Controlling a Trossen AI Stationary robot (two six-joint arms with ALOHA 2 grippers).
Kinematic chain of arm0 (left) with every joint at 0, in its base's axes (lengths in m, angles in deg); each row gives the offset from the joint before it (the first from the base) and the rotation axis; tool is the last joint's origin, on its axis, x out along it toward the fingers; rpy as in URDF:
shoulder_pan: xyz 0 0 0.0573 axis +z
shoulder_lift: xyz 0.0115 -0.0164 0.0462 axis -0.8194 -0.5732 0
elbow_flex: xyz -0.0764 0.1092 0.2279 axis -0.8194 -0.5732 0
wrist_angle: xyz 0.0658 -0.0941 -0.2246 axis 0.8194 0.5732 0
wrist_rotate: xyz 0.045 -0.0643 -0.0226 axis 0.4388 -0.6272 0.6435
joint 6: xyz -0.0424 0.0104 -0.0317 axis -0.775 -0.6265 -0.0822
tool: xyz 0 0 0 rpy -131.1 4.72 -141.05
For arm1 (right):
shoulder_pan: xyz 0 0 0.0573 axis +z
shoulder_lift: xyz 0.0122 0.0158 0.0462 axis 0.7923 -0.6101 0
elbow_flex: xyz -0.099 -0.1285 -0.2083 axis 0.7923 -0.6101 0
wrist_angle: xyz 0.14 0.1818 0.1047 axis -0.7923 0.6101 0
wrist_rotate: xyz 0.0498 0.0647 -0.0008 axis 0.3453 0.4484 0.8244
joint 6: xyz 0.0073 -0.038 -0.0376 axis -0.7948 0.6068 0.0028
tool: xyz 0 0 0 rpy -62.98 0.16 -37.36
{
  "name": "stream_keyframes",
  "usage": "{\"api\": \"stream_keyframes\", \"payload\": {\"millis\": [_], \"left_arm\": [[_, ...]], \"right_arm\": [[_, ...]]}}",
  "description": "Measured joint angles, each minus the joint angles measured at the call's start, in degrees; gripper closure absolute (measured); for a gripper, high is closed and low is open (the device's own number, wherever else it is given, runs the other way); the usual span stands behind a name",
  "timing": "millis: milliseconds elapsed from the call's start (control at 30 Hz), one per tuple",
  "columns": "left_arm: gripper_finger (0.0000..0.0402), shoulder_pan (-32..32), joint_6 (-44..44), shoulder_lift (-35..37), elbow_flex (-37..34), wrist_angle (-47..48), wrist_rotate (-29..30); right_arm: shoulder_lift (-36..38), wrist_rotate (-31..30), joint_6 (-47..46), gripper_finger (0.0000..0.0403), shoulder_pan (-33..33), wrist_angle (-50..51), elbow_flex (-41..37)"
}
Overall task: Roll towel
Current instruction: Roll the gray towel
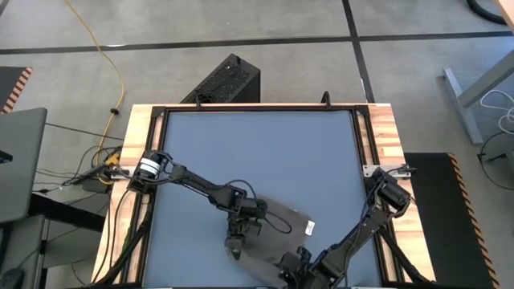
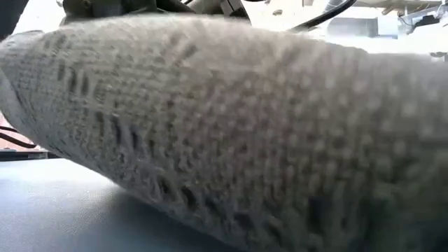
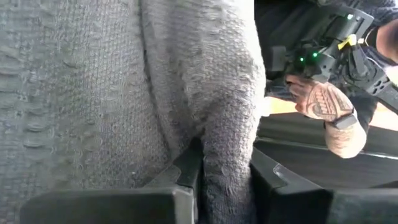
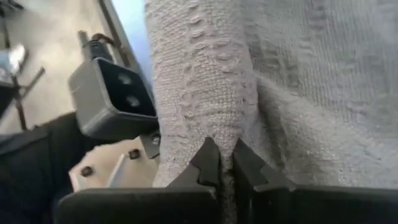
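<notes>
**Both claws pinch the towel at the table's near edge**

The towel [image 1: 277,233], a taupe knitted cloth with a small white tag [image 1: 310,229] on one edge, lies on the blue-grey table [image 1: 257,152], in the near half and toward the right of middle. Both arms reach in over it.

The left claw [image 1: 234,247] sits at the towel's left side. In its wrist view the two dark fingers [image 3: 186,171] stand on either side of a raised fold of cloth [image 3: 227,124], clamped on it, with the weave bunched between them.

The right claw [image 1: 291,269] is at the towel's near edge, close to the table's front rim. Its wrist view shows the fingertips [image 4: 208,158] drawn nearly together on a ridge of the towel [image 4: 199,81], the cloth gathered into a peak just above them.

From table height, the towel [image 2: 231,133] fills nearly the whole picture, its coarse loops lifted off the table surface [image 2: 63,210] at the left.

A tattooed hand [image 3: 323,102] of a person shows beyond the table in the left wrist view, near the other arm's dark body.
</notes>
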Motion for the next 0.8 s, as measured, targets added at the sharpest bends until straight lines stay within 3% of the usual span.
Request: {"api": "stream_keyframes", "payload": {"millis": [200, 333, 567, 700, 800], "left_arm": [[0.0303, 1.92, 2.05, 0.00, -0.04, 0.61, 0.47], [0.0284, 3.95, 0.55, 0.20, -0.05, 1.92, -2.72], [0.0281, 6.44, 11.73, 2.28, -0.15, 17.83, -3.85], [0.0281, 7.06, 19.16, 5.84, -0.15, 25.24, 0.93], [0.0281, 6.70, 21.23, 10.11, -0.17, 25.70, 6.41]], "right_arm": [[0.28, 2.69, -2.92, 0.0374, -1.72, -11.52, -7.04], [0.24, 5.08, -3.26, 0.0370, -2.70, -13.30, -8.42], [0.15, 5.09, -5.32, 0.0370, -2.73, -14.17, -10.43], [0.06, 4.86, -5.85, 0.0369, -3.46, -14.28, -10.93], [0.04, 5.01, -5.89, 0.0369, -3.76, -14.31, -10.96]]}}
